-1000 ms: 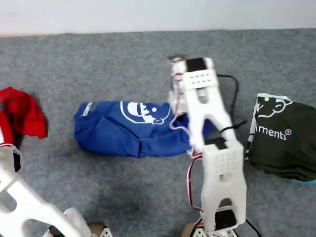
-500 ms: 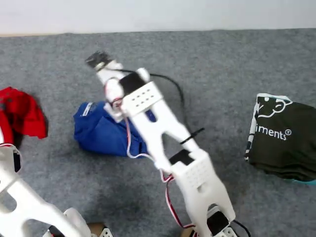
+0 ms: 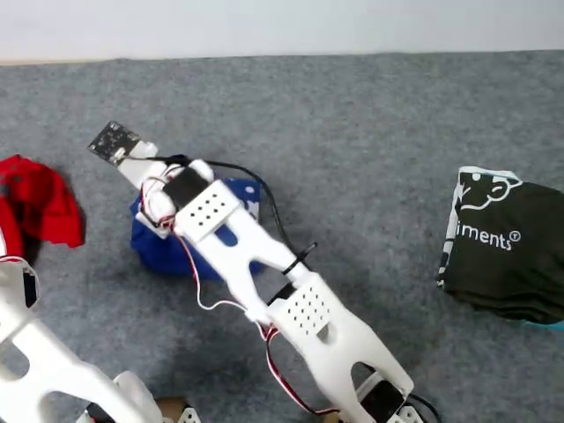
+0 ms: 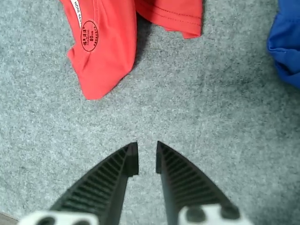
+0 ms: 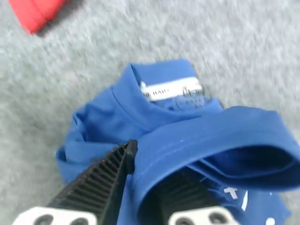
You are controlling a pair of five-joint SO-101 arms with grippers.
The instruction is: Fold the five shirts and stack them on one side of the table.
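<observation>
Out at ten o'clock from its base, my right gripper (image 5: pixel 152 161) is pinched on a fold of the blue shirt (image 3: pixel 157 248), right over its collar label, so I judge letting go comes next. Nearer the red shirt (image 3: pixel 40 207), at nine o'clock from the blue, my left gripper (image 4: pixel 146 157) hangs barely parted and empty.

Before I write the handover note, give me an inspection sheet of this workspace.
Surface: grey table cover.
Job's things: blue shirt bunched under right arm; red shirt crumpled at one edge; dark shirt folded at opposite edge.
Clutter: nothing seen.
Jaws: left gripper slightly apart, empty, over bare cover; right gripper shut on blue shirt.
Cables: black cable and red-white wires along right arm.
Surroundings: pale wall along the far edge.
</observation>
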